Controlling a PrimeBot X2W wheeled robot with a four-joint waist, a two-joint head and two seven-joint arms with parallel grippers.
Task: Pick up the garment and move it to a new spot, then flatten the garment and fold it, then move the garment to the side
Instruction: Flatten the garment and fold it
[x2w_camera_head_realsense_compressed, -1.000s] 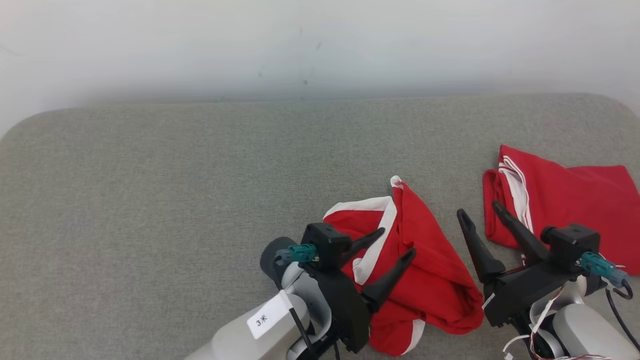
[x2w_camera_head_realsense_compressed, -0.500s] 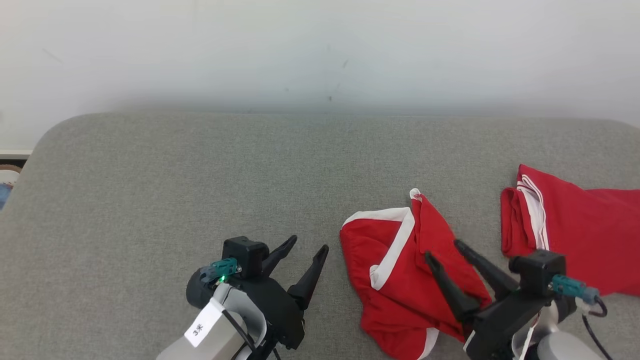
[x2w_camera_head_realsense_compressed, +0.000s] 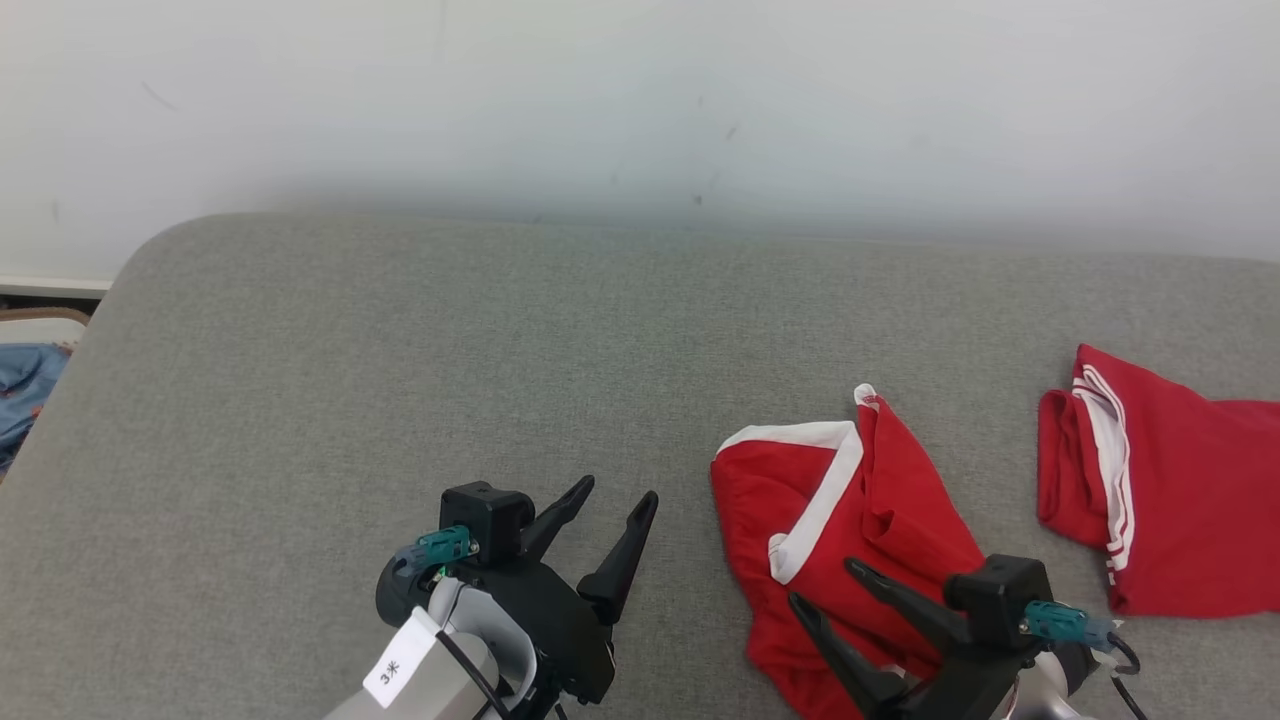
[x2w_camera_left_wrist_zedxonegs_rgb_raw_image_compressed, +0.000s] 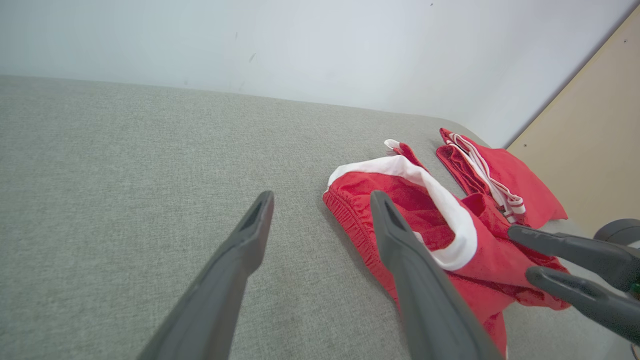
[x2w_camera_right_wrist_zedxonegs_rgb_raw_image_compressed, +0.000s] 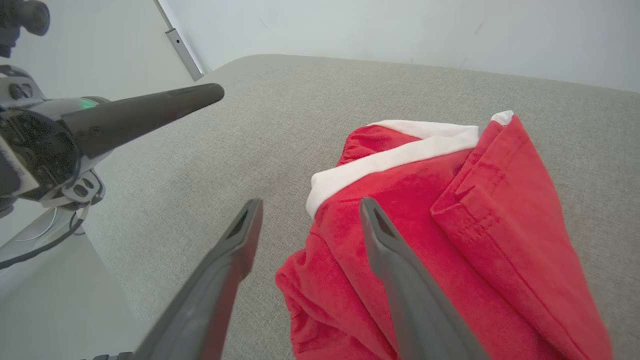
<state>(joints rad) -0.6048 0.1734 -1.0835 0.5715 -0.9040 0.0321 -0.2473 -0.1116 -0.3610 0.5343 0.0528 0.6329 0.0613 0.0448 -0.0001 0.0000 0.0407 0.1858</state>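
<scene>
- Holding the jaws of the left gripper (x2w_camera_head_realsense_compressed: 618, 488) wide apart, with nothing between them but bare grey cushion (x2w_camera_head_realsense_compressed: 400, 350).
- Hovering there just left of the crumpled red garment (x2w_camera_head_realsense_compressed: 850, 500), not touching it.
- Holding the jaws of the right gripper (x2w_camera_head_realsense_compressed: 822, 581) equally spread, clamping nothing.
- Hanging over the garment's near part, one finger above red cloth, the other above the cloth's left edge where the cushion begins. Not touching the cloth with either finger.
- Finding the garment lying bunched, just right of the left jaws and beneath the right jaws, its white band (x2w_camera_head_realsense_compressed: 815, 480) curving across the folds ahead of the right fingertips.
- Finding a second red garment (x2w_camera_head_realsense_compressed: 1170, 510) with white stripes further right of the right jaws, lying apart from the first with a strip of cushion between them.
- Catching some blue cloth (x2w_camera_head_realsense_compressed: 25, 385) far to the left of the left jaws, past the cushion's rounded corner.
- Facing a pale wall (x2w_camera_head_realsense_compressed: 640, 90) ahead of both pairs of jaws, behind the cushion's far edge.
</scene>
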